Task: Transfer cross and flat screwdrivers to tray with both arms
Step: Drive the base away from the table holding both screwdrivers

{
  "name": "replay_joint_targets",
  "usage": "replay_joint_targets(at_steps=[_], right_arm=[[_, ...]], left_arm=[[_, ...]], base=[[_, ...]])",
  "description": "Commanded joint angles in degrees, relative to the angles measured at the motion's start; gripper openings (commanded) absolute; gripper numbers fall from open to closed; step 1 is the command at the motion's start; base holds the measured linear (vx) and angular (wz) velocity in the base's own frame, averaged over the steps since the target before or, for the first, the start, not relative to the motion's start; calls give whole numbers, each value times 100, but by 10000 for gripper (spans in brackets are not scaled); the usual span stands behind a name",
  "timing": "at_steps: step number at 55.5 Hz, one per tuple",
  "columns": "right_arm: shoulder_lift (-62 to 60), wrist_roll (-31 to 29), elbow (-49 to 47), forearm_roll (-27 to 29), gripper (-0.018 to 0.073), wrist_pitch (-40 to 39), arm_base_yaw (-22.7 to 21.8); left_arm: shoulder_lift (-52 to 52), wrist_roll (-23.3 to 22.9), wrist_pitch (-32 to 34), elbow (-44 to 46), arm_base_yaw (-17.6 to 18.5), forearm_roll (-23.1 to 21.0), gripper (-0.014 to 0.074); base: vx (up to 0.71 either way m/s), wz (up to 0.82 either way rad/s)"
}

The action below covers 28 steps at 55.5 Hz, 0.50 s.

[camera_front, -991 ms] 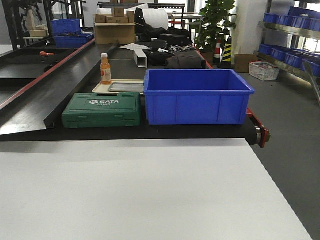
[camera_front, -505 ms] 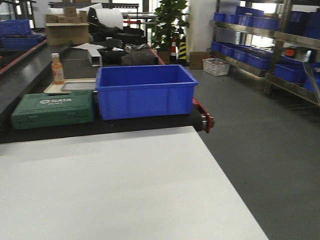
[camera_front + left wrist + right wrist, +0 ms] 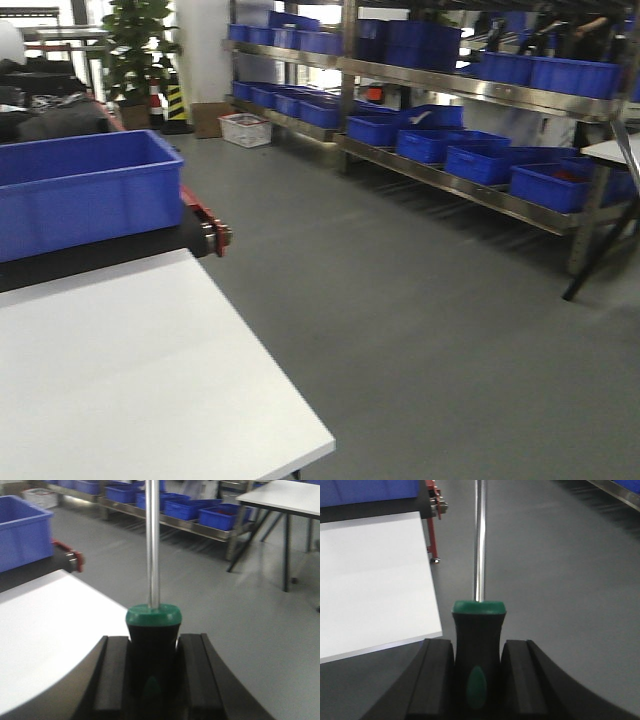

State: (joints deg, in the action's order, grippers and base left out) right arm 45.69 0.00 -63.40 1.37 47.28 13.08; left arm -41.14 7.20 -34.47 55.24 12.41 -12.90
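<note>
In the left wrist view, one screwdriver (image 3: 153, 622) with a black handle and green collar sits between the black fingers of my left gripper (image 3: 152, 641), which is shut on the handle. Its steel shaft (image 3: 152, 540) points away over the white table's edge. In the right wrist view, my right gripper (image 3: 478, 649) is shut on the handle of the other screwdriver (image 3: 479, 617), its shaft (image 3: 480, 540) reaching out over the grey floor. Which tip is cross or flat cannot be told. The tray is out of view. Neither gripper shows in the front view.
A white table (image 3: 120, 370) fills the lower left, its corner near the bottom middle. Behind it a deep blue bin (image 3: 80, 195) stands on a dark conveyor with a red end bracket (image 3: 212, 236). Metal shelves with blue bins (image 3: 470, 150) line the right. Another table (image 3: 285, 495) stands on the floor.
The front view has swung to the right. The green tool case, orange bottle and trays have left the view, the blue bin has slid left, and the shelves have come in.
</note>
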Motion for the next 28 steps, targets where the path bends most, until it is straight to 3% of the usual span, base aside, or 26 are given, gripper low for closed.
replay_joint_targets(at_steps=[1,28], right_arm=[[-41,0,-174,-21,-8,-494,-3],[-42,0,-174,-21,-8,-450,-3]], left_arm=[[21,-61,509,166,28,-96,-3],[21,-61,504,166,28,-94,-3]], base=[[-4,-73],[4,-61]])
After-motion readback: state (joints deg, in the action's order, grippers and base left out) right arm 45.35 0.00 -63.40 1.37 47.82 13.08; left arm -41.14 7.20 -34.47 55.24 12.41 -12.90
